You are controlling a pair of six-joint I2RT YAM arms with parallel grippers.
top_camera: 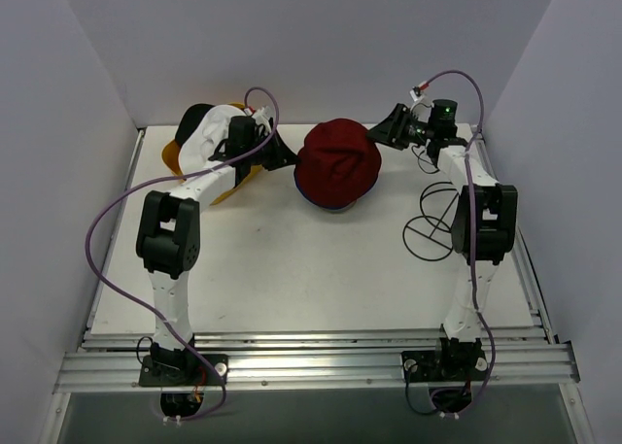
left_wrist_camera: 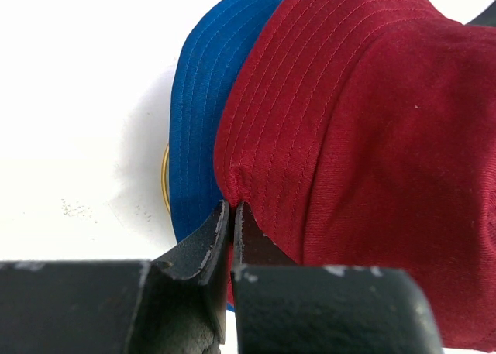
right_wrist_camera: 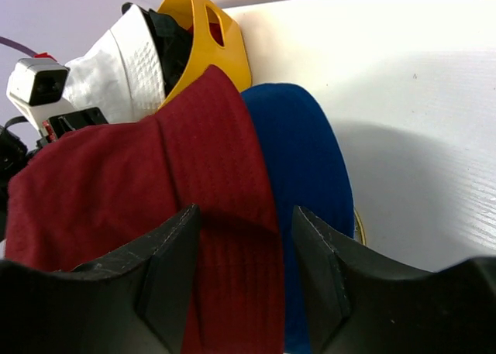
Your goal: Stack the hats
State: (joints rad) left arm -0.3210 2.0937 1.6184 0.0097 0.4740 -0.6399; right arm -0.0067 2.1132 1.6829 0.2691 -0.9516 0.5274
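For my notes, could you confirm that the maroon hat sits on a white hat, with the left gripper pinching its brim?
Not quite: the maroon hat sits on a blue hat, not a white one, as the left wrist view shows. The left gripper does pinch its brim.

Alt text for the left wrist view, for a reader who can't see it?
The left gripper is shut on the brim edge of the maroon hat, which lies over the blue hat. A yellow sliver shows under the blue brim, on the white table.
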